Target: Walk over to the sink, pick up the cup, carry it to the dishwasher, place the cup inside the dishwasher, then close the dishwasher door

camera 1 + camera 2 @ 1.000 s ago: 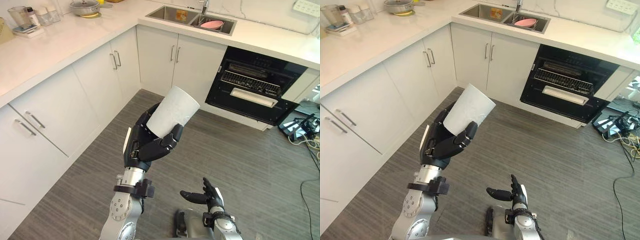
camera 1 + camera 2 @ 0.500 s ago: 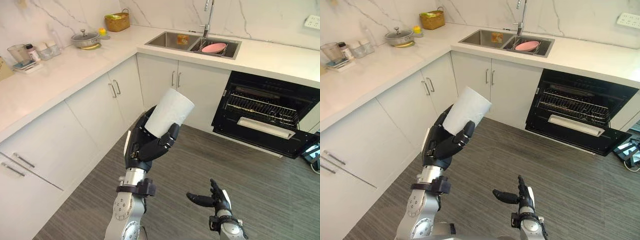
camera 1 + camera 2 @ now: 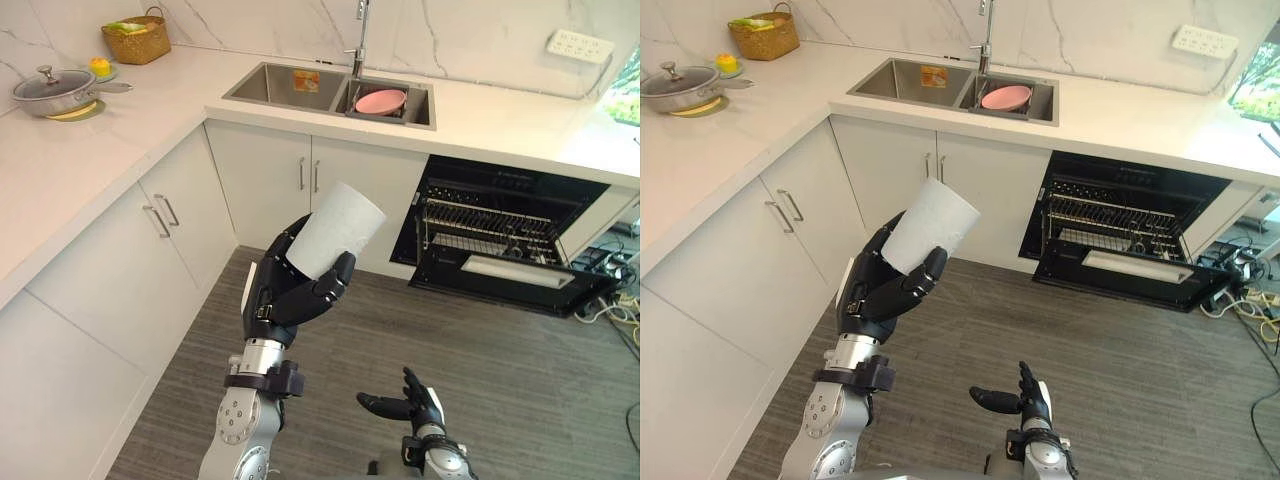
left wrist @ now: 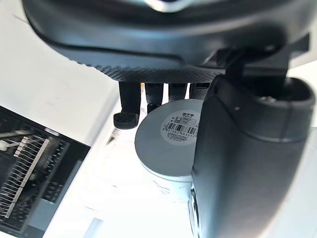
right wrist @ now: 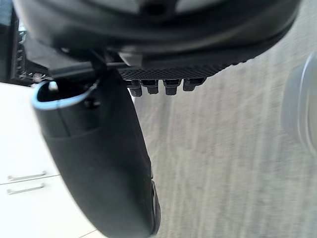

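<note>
My left hand (image 3: 290, 292) is curled round a white cup (image 3: 336, 230), held tilted in the air above the grey floor, well short of the cabinets. The left wrist view looks at the cup's (image 4: 171, 139) base, which carries a barcode label. The dishwasher (image 3: 505, 235) stands open under the counter to the right of the sink (image 3: 330, 90), its dark door (image 3: 520, 288) folded down and wire racks showing inside. My right hand (image 3: 412, 405) hangs low in front of me with relaxed fingers and holds nothing.
A pink bowl (image 3: 380, 101) lies in the sink's right basin under the tap (image 3: 358, 40). A lidded pot (image 3: 55, 90) and a wicker basket (image 3: 137, 40) stand on the left counter. White cabinets (image 3: 150, 260) run along the left. Cables (image 3: 612, 300) lie on the floor at the far right.
The whole view has swung to the right, so the camera has moved; sink and dishwasher now sit nearer the middle. The cup stays in my left hand in the same tilted hold.
</note>
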Tool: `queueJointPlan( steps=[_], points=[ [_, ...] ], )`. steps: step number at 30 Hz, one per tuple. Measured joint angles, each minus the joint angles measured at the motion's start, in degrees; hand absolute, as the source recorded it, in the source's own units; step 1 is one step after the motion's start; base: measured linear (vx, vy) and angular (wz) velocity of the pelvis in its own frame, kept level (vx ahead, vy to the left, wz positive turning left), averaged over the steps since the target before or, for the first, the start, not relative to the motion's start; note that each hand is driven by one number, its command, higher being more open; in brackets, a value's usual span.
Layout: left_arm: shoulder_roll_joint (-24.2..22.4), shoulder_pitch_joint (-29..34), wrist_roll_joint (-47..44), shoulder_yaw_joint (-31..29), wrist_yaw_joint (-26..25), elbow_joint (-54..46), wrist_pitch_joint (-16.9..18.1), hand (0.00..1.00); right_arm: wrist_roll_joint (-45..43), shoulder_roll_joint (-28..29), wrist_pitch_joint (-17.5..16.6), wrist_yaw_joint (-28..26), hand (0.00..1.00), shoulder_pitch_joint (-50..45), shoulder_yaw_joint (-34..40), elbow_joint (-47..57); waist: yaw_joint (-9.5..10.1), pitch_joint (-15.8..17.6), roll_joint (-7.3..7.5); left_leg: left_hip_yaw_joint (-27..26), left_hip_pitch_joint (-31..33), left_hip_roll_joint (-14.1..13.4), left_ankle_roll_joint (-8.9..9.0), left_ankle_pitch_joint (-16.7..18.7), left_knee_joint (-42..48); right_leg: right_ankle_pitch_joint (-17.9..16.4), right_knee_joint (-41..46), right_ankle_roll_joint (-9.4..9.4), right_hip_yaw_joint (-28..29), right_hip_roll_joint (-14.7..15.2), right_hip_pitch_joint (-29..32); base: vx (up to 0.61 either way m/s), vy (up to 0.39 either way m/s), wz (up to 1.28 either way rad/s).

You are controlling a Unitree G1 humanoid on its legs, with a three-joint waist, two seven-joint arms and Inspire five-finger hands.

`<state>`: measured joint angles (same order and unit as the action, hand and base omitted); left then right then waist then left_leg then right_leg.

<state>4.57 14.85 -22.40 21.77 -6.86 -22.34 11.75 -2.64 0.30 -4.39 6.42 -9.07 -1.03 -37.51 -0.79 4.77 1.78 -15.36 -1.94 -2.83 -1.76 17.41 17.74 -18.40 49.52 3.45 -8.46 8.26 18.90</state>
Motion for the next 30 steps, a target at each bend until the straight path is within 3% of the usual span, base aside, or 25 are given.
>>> queueJointPlan(
  steps=[2, 3, 5, 7, 8, 9, 10, 11, 13, 15, 17, 20, 22, 23, 24, 26, 28, 30],
  points=[
    [-0.03, -0.14, 0.00, 0.27, -0.02, 0.19, -0.01, 0.00, -0.03, -0.16, 0.00, 0.00, 1.00, -0.02, 0.04, -0.01, -0.59, 0.04, -0.13, 0.25, -2.85, -0.69, 1.15, 0.61, -1.86, -0.07, -5.55, -0.66, -2.52, -1.26, 2.35, 0.38, -0.068, 0.11],
    [0.02, -0.20, 0.00, 0.24, -0.04, 0.51, 0.03, 0.00, -0.03, -0.32, 0.01, 0.00, 1.00, -0.06, 0.03, -0.16, -1.08, -0.24, 0.07, 0.33, -4.07, -0.92, 2.48, 1.37, -2.43, 1.87, -11.85, -2.14, -4.77, -2.00, 2.88, 0.50, -0.112, 0.14],
    [0.30, -0.22, 0.00, 0.18, -0.19, 0.87, 0.02, 0.00, -0.03, -0.34, -0.02, 0.10, 1.00, -0.60, -0.05, -0.13, -1.52, -1.24, 2.47, 0.42, -6.05, 0.73, 4.21, 2.37, -3.25, 12.66, -19.64, -6.66, -5.64, -1.54, 2.83, 0.44, -0.104, 0.04],
    [-1.70, -0.80, 0.02, 0.56, -0.28, 5.18, -0.55, 0.00, -0.04, -2.91, 0.41, 0.42, 1.00, -0.96, 0.02, -0.19, -1.57, -1.80, -1.77, 0.49, -7.83, -2.85, 5.36, 3.39, -1.78, 9.93, -19.66, -7.99, -7.29, -4.07, -0.10, 0.49, -0.121, -0.09],
    [-2.05, -1.23, 0.03, 0.63, -0.28, 5.99, -0.94, 0.00, -0.05, -3.54, 0.40, 0.43, 1.00, -0.94, 0.05, 0.13, -1.73, -1.59, -2.56, 0.53, -7.25, -3.77, 6.21, 2.89, 0.99, 9.46, -20.81, -8.31, -7.62, -5.04, -1.45, 0.52, -0.169, -0.05],
    [-2.52, -1.65, 0.03, 0.60, -0.28, 6.70, -1.54, 0.00, -0.05, -3.72, 0.41, 0.43, 1.00, -1.09, 0.20, 0.27, -1.71, -1.37, -2.76, 0.81, -5.45, -5.44, 8.09, 1.51, 7.53, 8.95, -22.72, -8.52, -7.88, -6.13, -4.09, 0.43, -0.159, -0.02],
    [-3.01, -1.64, 0.02, 0.55, -0.26, 6.76, -1.75, 0.00, -0.11, -3.63, 0.42, 0.56, 1.00, -1.98, 0.22, 1.59, -1.55, -0.55, -3.01, 1.02, -2.76, -7.99, 8.45, -1.33, 18.29, 8.76, -25.54, -8.77, -7.92, -7.46, -8.37, 0.40, -0.147, -0.03],
    [-3.16, -1.63, 0.02, 0.56, -0.24, 6.74, -1.75, 0.00, -0.15, -3.50, 0.41, 0.70, 1.00, -2.78, 0.14, 2.74, -1.34, -0.39, -3.02, 1.03, -1.11, -9.36, 8.71, -1.46, 23.64, 8.70, -26.86, -8.87, -7.81, -7.88, -10.38, 0.34, -0.099, -0.09],
    [-3.73, -1.60, 0.02, 0.49, 0.15, 5.93, -1.62, 0.00, -0.34, -3.39, 0.24, 1.14, 1.00, -4.47, 0.46, 6.94, -0.37, -0.48, -2.88, 0.40, 5.27, -12.14, 7.05, 0.27, 33.28, 8.27, -31.01, -9.28, -6.96, -8.55, -15.96, 0.26, -0.042, -0.13],
    [-3.78, -1.35, 0.02, 0.55, 0.69, 4.72, -1.50, 0.00, -0.58, -3.76, -0.34, 1.26, 1.00, -3.80, 0.62, 7.64, 0.80, -0.88, -2.71, 0.75, 9.52, -11.80, 4.75, 2.15, 30.49, 7.16, -32.15, -9.41, -4.91, -8.54, -16.86, 0.20, 0.019, -0.37],
    [-3.82, -1.22, 0.02, 0.13, 0.77, 4.44, -1.21, 0.00, -0.58, -3.86, -0.34, 1.24, 1.00, -2.40, 0.59, 7.01, 1.89, -1.02, -2.81, 3.19, 12.14, -10.02, 4.43, 2.60, 23.18, 6.61, -32.30, -8.59, -2.58, -8.19, -17.44, 0.21, 0.103, -0.62],
    [-3.63, -0.76, 0.02, -1.05, 0.72, 4.62, -1.31, 0.00, -0.57, -3.76, -0.33, 1.24, 1.00, -1.59, 0.00, 6.63, 2.33, -0.86, -2.43, 11.98, 15.41, -4.32, 5.21, 0.88, 11.02, 6.07, -32.44, -6.18, 1.54, -6.31, -18.79, 0.26, 0.198, -0.63],
    [-3.56, -0.50, 0.02, -1.30, 0.57, 4.63, -1.29, 0.00, -0.57, -4.10, -0.31, 1.45, 1.00, -1.73, -0.53, 6.52, 2.62, -0.96, -2.58, 14.06, 14.86, -2.62, 5.52, -6.49, 5.24, 5.26, -32.31, -3.63, 4.31, -5.62, -19.39, 0.28, 0.267, -0.72],
    [-3.48, -0.22, 0.02, -1.18, 0.55, 4.60, -1.25, 0.00, -0.53, -4.30, -0.30, 1.53, 1.00, -1.70, -0.75, 6.39, 2.59, -1.21, -2.68, 13.61, 13.70, -2.47, 3.34, -11.00, 4.35, 4.73, -32.44, -2.60, 5.73, -5.57, -20.04, 0.30, 0.319, -0.60],
    [-2.84, -0.20, 0.01, -1.42, 0.36, 4.69, -1.24, 0.00, -0.47, -3.03, -0.18, 1.75, 1.00, -1.73, -1.76, 6.61, 2.06, -2.03, -0.61, 11.48, 13.45, -1.20, 2.47, -9.60, 5.06, 4.14, -32.77, -1.38, 7.20, -3.58, -20.24, 0.30, 0.311, -0.54],
    [-2.56, -0.25, 0.01, -1.34, -0.01, 4.68, -1.25, 0.00, -0.40, -1.76, -0.18, 1.68, 1.00, -1.61, -2.02, 7.41, 1.99, -2.13, 1.43, 9.43, 13.30, -0.05, 1.50, -8.33, 5.31, 3.74, -32.76, -0.30, 8.87, -1.94, -19.63, 0.27, 0.304, -0.51],
    [-1.97, 0.05, 0.01, -1.10, -0.84, 4.69, -1.31, 0.00, -0.05, -0.68, -0.18, 1.67, 1.00, -1.54, -2.24, 9.27, 1.98, -1.94, 2.08, 6.42, 11.18, 1.06, 0.15, -6.46, 4.74, 3.41, -28.60, 0.65, 11.18, -0.38, -17.87, 0.18, 0.246, -0.62],
    [-1.02, 0.04, 0.09, -0.88, -1.41, 4.66, -1.28, 0.00, 0.06, -0.52, -0.17, 1.68, 1.00, -1.31, -3.49, 10.79, 1.66, -1.91, 2.08, 3.41, 6.80, 2.22, -1.00, -5.72, 1.82, 3.94, -17.43, 2.31, 11.14, 1.43, -13.46, 0.15, 0.222, -0.63]
  ],
)
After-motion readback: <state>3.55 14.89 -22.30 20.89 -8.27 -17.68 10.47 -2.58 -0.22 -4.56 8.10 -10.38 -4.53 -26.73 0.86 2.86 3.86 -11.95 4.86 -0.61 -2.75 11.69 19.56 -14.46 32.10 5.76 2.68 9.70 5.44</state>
